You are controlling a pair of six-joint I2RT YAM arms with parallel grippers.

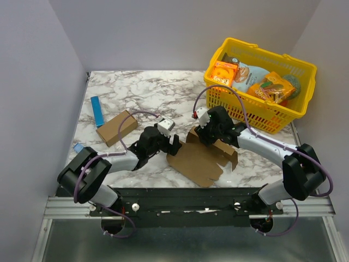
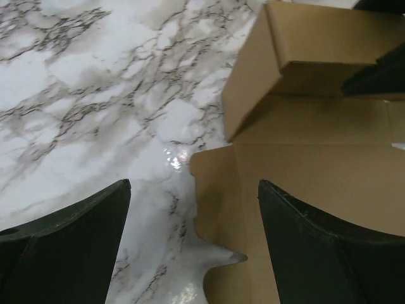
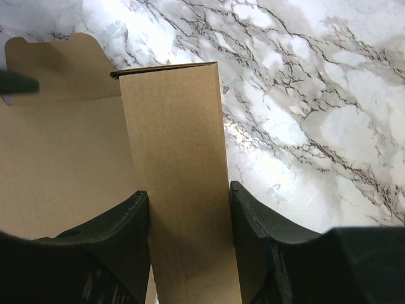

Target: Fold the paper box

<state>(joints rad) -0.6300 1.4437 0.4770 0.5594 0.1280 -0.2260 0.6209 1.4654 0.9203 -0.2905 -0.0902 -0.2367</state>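
Brown cardboard, the paper box [image 1: 200,162] lies partly unfolded on the marble desk [image 1: 136,90], near its front edge between the two arms, with one long panel raised. The right arm [image 1: 262,143] comes in low from the right, elbow bent, wrist tipped down over the sheet's far edge. The right jaws grasp the upright panel, one finger against each face. The left arm [image 1: 122,159] stretches low across the desk to the sheet's left side. The left jaws stand released and wide apart, one finger over a flap, the other over bare marble.
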